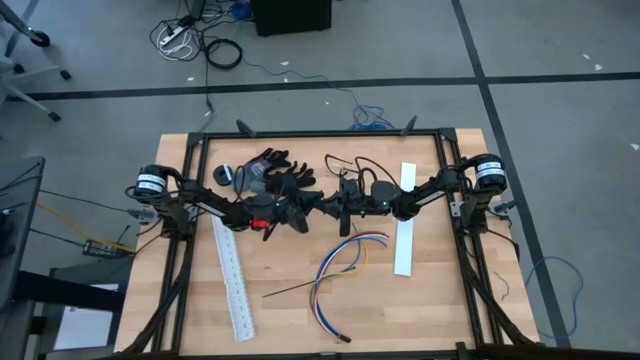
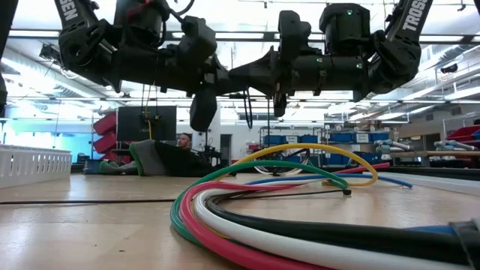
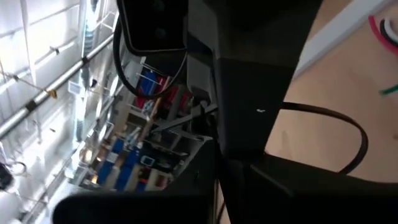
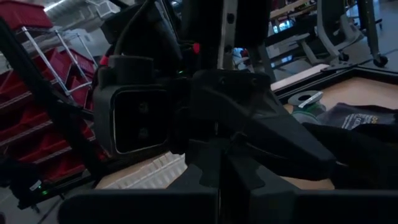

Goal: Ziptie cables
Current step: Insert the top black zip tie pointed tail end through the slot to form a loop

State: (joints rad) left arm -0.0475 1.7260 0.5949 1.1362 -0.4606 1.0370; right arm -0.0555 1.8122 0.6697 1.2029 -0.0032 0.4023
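- Both arms are folded inward above the middle of the wooden table, wrists pointed at each other and nearly meeting; judged a parked or starting pose, since neither reaches toward anything.
- Left gripper: fingers fully closed, nothing between them. It hangs clear of the tabletop, just in front of a pair of black gloves at the far side.
- Right gripper: fingers likewise pressed together and empty, facing the left one at close range. Each wrist view is filled mostly by the other arm's dark housing.
- The cables lie loose on the near half of the table, below and slightly right of the two grippers, untouched by either.
- Look of the cables: thin flexible strands fanned into a curved sweep, not yet gathered. Yellow, blue, green and red show from above; one dark strand runs off straight toward the left.
- In the low view they loop up off the wood in arcs, so they seem springy and likely to splay when pinched.
- A long white slotted strip lies left of the cables, and a shorter white strip right of them, both apart from the wires.
- No tie is around the bundle; the task looks not yet begun.
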